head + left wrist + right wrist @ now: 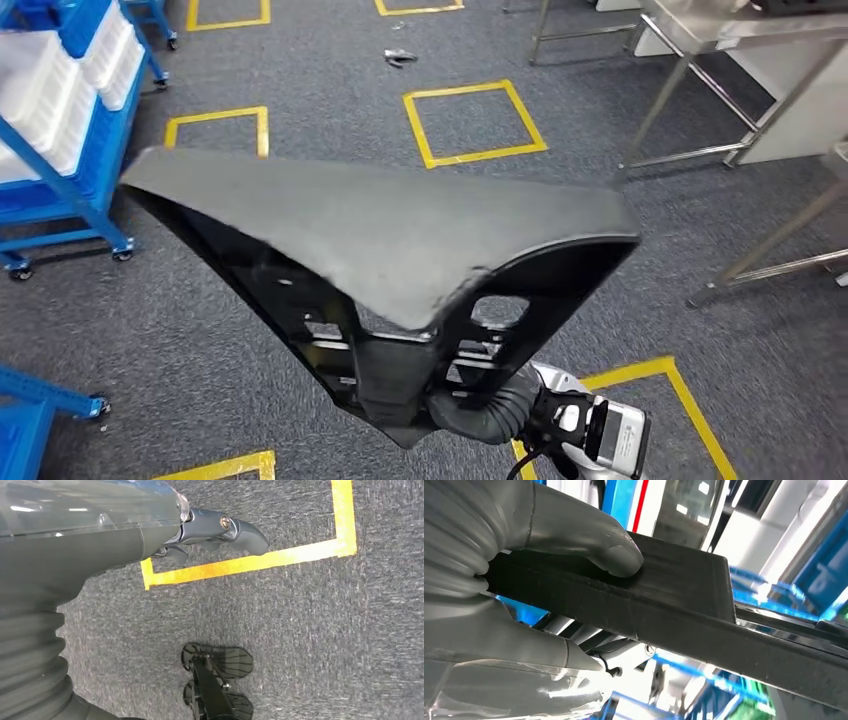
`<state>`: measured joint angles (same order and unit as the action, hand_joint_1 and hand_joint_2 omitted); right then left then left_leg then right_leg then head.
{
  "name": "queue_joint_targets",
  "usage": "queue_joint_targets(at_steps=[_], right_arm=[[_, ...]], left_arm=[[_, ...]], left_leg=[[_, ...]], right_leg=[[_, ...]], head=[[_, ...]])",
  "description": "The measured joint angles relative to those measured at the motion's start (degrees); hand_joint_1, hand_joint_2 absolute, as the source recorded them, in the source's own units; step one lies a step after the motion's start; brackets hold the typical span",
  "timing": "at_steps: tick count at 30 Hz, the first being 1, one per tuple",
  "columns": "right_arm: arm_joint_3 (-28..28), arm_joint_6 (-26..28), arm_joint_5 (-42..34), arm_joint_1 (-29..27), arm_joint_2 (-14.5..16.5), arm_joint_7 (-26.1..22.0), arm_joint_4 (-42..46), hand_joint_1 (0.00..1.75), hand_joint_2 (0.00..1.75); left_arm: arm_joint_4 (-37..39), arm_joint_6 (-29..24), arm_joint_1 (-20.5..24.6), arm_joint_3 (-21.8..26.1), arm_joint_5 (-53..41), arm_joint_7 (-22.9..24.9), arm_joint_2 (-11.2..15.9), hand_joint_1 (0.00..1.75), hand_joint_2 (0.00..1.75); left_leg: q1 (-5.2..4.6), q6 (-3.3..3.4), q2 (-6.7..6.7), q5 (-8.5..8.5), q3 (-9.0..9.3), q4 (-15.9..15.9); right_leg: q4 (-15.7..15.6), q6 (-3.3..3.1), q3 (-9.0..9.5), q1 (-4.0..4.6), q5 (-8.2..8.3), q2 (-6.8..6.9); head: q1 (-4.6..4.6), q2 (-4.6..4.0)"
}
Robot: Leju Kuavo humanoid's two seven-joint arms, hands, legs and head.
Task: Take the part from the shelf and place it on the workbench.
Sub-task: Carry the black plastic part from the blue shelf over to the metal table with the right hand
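A: State the colour of the part (400, 240).
B: Matte black; textured top skin, glossy ribbed underside.
A: Floor (620, 200)?
B: Speckled grey carpet with yellow tape squares (474, 122).
A: Shelf (70, 150)?
B: Blue frame, white bins (40, 110).
A: Desk (720, 30)?
B: Bare silver metal.
A: Right hand (524, 580)?
B: Grey ribbed cover, grey thumb.
A: Left hand (210, 532)?
B: Dark grey fingers (247, 535), clear glossy cover.

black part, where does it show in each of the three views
Head view: black part fills the centre, above the right hand.
Left wrist view: not in it.
Right wrist view: it crosses the picture under the thumb.
Shared landmark: the right hand gripping it.
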<state>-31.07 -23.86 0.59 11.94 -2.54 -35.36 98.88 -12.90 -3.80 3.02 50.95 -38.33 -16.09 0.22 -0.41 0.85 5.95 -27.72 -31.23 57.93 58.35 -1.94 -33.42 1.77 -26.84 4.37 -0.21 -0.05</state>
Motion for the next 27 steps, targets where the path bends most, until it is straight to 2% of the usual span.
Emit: queue_joint_targets(at_steps=[1,2,3,5,6,7,8,9,10,11,12,13,14,15,16,17,19,20,21,22,23,24,25,26,27], right_arm=[[0.2,0.0,0.0,0.0,-0.1,0.0,0.0,1.68,1.75],[0.3,0.0,0.0,-0.1,-0.3,0.0,0.0,1.68,1.75],[0.4,0.0,0.0,-0.1,-0.4,0.0,0.0,1.68,1.75],[0.4,-0.1,-0.1,-0.1,-0.5,-0.1,0.0,1.68,1.75],[0.4,-0.2,-0.1,-0.1,-0.6,-0.1,0.0,1.68,1.75],[0.4,-0.3,-0.1,-0.2,-0.6,-0.1,-0.1,1.68,1.75],[0.4,-0.4,-0.1,-0.2,-0.7,-0.1,-0.2,1.68,1.75],[0.4,-0.6,-0.1,-0.3,-0.7,-0.1,-0.2,1.68,1.75],[0.4,-0.7,-0.1,-0.3,-0.7,-0.1,-0.3,1.68,1.75],[0.3,-0.9,-0.1,-0.4,-0.8,-0.1,-0.3,1.68,1.75],[0.3,-1.0,-0.1,-0.3,-0.8,-0.2,-0.4,1.68,1.75],[0.2,-1.0,-0.2,-0.3,-0.8,-0.3,-0.4,1.68,1.75],[0.2,-1.1,-0.3,-0.3,-0.8,-0.6,-0.5,1.68,1.75],[0.1,-1.1,-0.3,-0.2,-0.8,-0.9,-0.6,1.68,1.75],[0.1,-1.1,-0.4,-0.2,-0.8,-1.2,-0.6,1.68,1.75],[0.1,-1.1,-0.5,-0.2,-0.8,-1.3,-0.6,1.68,1.75],[0.1,-1.1,-0.5,-0.1,-0.8,-1.4,-0.6,1.68,1.75],[0.0,-1.1,-0.5,0.0,-0.8,-1.5,-0.6,1.68,1.75],[0.0,-1.1,-0.5,0.1,-0.9,-1.6,-0.7,1.68,1.75],[-0.1,-1.1,-0.6,0.1,-0.9,-1.8,-0.7,1.68,1.75],[-0.1,-1.1,-0.6,0.1,-0.9,-2.0,-0.7,1.68,1.75],[-0.1,-1.1,-0.6,0.0,-1.0,-2.1,-0.7,1.68,1.75],[-0.1,-1.1,-0.6,0.0,-1.0,-2.2,-0.7,1.68,1.75],[-0.1,-1.1,-0.6,0.1,-1.0,-2.2,-0.6,1.68,1.75],[-0.1,-1.1,-0.7,0.1,-1.0,-2.2,-0.4,1.68,1.75]], left_arm=[[0.0,0.0,0.1,0.0,-0.2,0.2,0.0,0.00,1.75],[0.0,0.0,0.2,0.0,-0.3,0.3,0.0,0.00,1.75],[0.0,0.1,0.2,0.0,-0.4,0.4,-0.1,0.00,1.75],[0.0,0.2,0.2,0.0,-0.5,0.4,-0.2,0.00,1.75],[0.0,0.2,0.1,0.0,-0.4,0.4,-0.3,0.00,1.75],[0.0,0.3,-0.1,0.0,-0.4,0.4,-0.3,0.00,1.75],[0.0,0.3,-0.3,0.0,-0.4,0.5,-0.3,0.00,1.75],[0.0,0.4,-0.3,0.0,-0.4,0.5,-0.4,0.00,1.75],[0.0,0.5,-0.4,0.0,-0.5,0.5,-0.4,0.00,1.75],[0.0,0.5,-0.4,0.0,-0.5,0.5,-0.6,0.00,1.75],[0.1,0.6,-0.4,0.0,-0.5,0.5,-0.8,0.00,1.75],[0.1,0.5,-0.3,0.0,-0.5,0.6,-1.0,0.00,1.75],[0.1,0.4,-0.2,0.1,-0.5,0.7,-1.2,0.00,1.75],[0.2,0.3,-0.2,0.1,-0.5,0.8,-1.5,0.00,1.75],[0.2,0.2,-0.1,0.1,-0.5,0.9,-1.7,0.00,1.75],[0.2,0.1,0.0,0.2,-0.5,0.9,-1.9,0.00,1.75],[0.2,0.1,0.0,0.2,-0.5,1.0,-2.2,0.00,1.75],[0.2,0.1,-0.1,0.2,-0.6,1.0,-2.3,0.00,1.75],[0.2,0.0,-0.1,0.3,-0.6,1.0,-2.3,0.00,1.75],[0.2,0.0,-0.2,0.3,-0.6,1.0,-2.4,0.00,1.75],[0.2,0.0,-0.2,0.3,-0.7,1.0,-2.4,0.00,1.75],[0.2,0.0,-0.2,0.3,-0.7,0.9,-2.4,0.00,1.75],[0.2,-0.1,-0.2,0.3,-0.7,0.9,-2.4,0.00,1.75],[0.2,-0.2,-0.1,0.4,-0.7,0.8,-2.4,0.00,1.75],[0.2,-0.2,0.0,0.4,-0.8,0.7,-2.4,0.00,1.75]], left_leg=[[-0.02,-0.25,0.48,-0.12,0.13,-0.1],[0.03,-0.52,0.07,-0.43,0.20,0.1],[0.11,-0.81,-1.12,-1.22,-0.15,1.2],[0.51,-1.41,-4.28,-4.17,-2.53,6.7],[0.67,-1.69,-5.15,-5.85,-4.39,10.6],[0.82,-1.94,-5.42,-6.85,-6.02,13.8],[0.97,-2.17,-5.47,-6.84,-6.97,15.4],[1.16,-2.39,-5.52,-5.78,-6.98,15.0],[1.40,-2.62,-5.75,-3.79,-5.91,12.4],[1.72,-2.87,-6.53,-1.83,-4.33,8.7],[1.96,-3.07,-7.81,-0.60,-2.86,5.4],[2.16,-2.96,-8.94,0.04,-1.83,3.0],[2.19,-2.68,-9.76,-0.04,-1.45,2.0],[2.05,-2.24,-9.91,-0.22,-1.43,1.9],[2.01,-1.68,-9.37,-0.09,-1.48,1.9],[1.96,-1.28,-8.77,0.06,-1.47,1.7],[1.97,-0.49,-7.55,0.32,-1.42,1.4],[1.88,-0.21,-6.90,0.35,-1.42,1.3],[1.77,-0.02,-6.27,0.32,-1.45,1.3],[1.65,0.10,-5.60,0.28,-1.48,1.3],[1.56,0.17,-4.89,0.22,-1.48,1.3],[1.47,0.20,-4.25,0.15,-1.45,1.3],[1.35,0.21,-3.62,0.07,-1.35,1.3],[1.23,0.18,-3.06,-0.04,-1.18,1.3],[1.11,0.10,-2.55,-0.17,-0.97,1.3]], right_leg=[[-0.3,-0.08,0.06,-0.15,0.23,-0.79],[-0.7,-0.11,0.25,-0.43,0.50,-1.44],[-1.2,-0.17,0.45,-0.74,0.78,-2.09],[-1.7,-0.22,0.68,-1.19,1.14,-3.36],[-1.6,-0.27,0.62,-1.27,1.17,-4.11],[-1.5,-0.27,0.56,-1.34,1.16,-4.87],[-1.3,-0.21,0.51,-1.45,1.13,-5.67],[-1.1,-0.09,0.46,-1.61,1.05,-6.46],[-0.7,0.14,0.42,-1.81,0.89,-7.22],[-0.3,0.50,0.32,-2.01,0.65,-7.91],[0.3,0.90,0.08,-2.10,0.39,-8.54],[0.8,1.34,-0.30,-2.15,0.22,-9.17],[1.1,1.74,-0.71,-2.18,0.19,-9.72],[1.2,2.10,-1.06,-2.23,0.30,-10.25],[1.2,2.46,-1.32,-2.35,0.45,-10.78],[1.3,2.77,-1.48,-2.41,0.42,-10.45],[3.6,3.29,-2.60,-2.32,-1.01,-8.03],[6.4,3.48,-3.92,-2.26,-2.58,-6.36],[9.9,3.62,-5.62,-2.26,-4.31,-5.35],[13.5,3.68,-7.38,-2.31,-5.80,-4.92],[16.2,3.69,-8.75,-2.35,-6.62,-4.74],[16.9,3.59,-9.13,-2.36,-6.34,-4.69],[15.5,3.35,-8.37,-2.28,-5.07,-4.57],[12.1,2.94,-6.57,-2.10,-3.12,-4.14],[7.9,2.35,-4.34,-1.72,-1.52,-2.98]], head=[[0.00,0.01],[-0.01,0.00],[-0.05,0.00],[-0.10,0.00],[-0.14,0.01],[-0.13,0.01],[-0.13,0.01],[-0.14,0.00],[-0.14,0.00],[-0.13,0.00],[-0.15,0.00],[-0.13,0.00],[-0.13,0.00],[-0.12,0.01],[-0.10,0.01],[-0.10,0.01],[0.07,0.01],[0.16,0.01],[0.24,0.00],[0.25,0.00],[0.25,0.00],[0.25,0.00],[0.25,0.01],[0.25,0.01],[0.24,0.01]])
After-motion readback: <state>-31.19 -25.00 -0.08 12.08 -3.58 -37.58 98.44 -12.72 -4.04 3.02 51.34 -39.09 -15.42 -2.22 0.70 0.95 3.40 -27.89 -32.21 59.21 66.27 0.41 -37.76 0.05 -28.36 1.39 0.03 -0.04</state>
